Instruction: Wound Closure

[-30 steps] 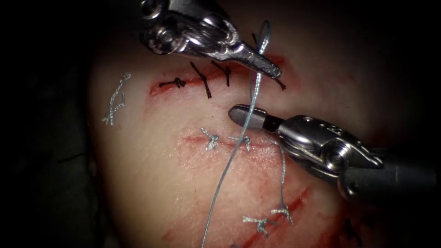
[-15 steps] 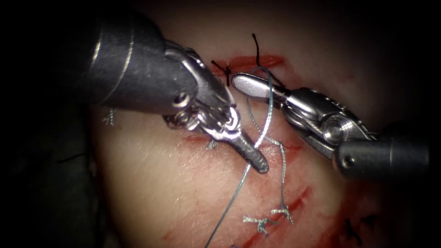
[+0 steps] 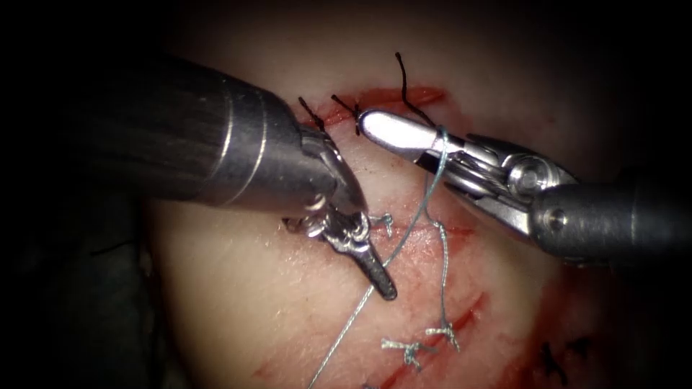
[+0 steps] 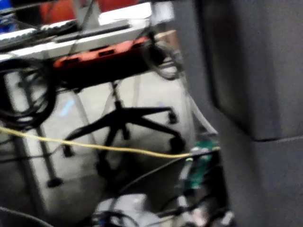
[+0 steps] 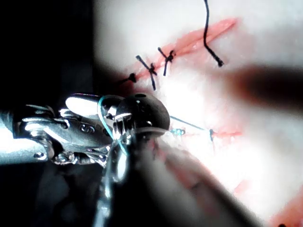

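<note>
Left gripper (image 3: pixel 382 282) pinching thread (image 3: pixel 404 241) just below middle cut (image 3: pixel 447 232), thread looping round right gripper (image 3: pixel 386 131), pressed together, holding nothing; needle unseen. Judging: keeping wrap behind jaws, tension low

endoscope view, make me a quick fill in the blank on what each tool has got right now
1. The left tool has its jaws shut on the ____, just below the pale-stitched cut.
2. The blue thread is looped around the ____ tool.
3. The stitches across the upper cut are ____ in colour.
4. The tools work over the ____.

Missing words: thread; right; black; tissue
</note>
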Controlling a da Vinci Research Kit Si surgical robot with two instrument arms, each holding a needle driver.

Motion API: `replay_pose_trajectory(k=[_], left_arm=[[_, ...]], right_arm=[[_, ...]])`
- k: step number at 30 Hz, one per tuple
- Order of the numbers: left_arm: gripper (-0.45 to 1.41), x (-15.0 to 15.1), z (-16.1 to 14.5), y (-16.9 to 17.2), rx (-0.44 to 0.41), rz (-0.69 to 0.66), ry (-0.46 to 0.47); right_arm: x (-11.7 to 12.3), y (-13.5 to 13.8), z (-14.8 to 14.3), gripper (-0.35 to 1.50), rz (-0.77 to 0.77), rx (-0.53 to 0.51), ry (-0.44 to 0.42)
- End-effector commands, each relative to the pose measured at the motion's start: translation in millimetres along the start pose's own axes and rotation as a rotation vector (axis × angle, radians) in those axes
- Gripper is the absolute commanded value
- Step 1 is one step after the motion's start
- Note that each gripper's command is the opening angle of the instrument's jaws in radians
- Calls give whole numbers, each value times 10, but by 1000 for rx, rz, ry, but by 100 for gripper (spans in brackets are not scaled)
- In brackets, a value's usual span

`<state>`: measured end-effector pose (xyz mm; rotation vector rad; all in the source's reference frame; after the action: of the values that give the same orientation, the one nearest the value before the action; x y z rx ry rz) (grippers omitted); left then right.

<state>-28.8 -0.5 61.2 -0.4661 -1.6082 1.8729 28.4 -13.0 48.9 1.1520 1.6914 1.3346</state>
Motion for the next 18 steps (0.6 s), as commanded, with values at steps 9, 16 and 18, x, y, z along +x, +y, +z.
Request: replay_pose_trajectory(k=[9, 16, 18], left_arm=[[-45, 13, -11, -27, 34, -54, 0], [-45, 33, -19, -41, 108, -64, -17], [-45, 43, -21, -43, 142, -71, -11]], right_arm=[[-7, -1, -9, -35, 28, -39, -236], [-10, -10, -19, -35, 7, -184, -430], [-9, -10, -23, -35, -44, -272, -499]])
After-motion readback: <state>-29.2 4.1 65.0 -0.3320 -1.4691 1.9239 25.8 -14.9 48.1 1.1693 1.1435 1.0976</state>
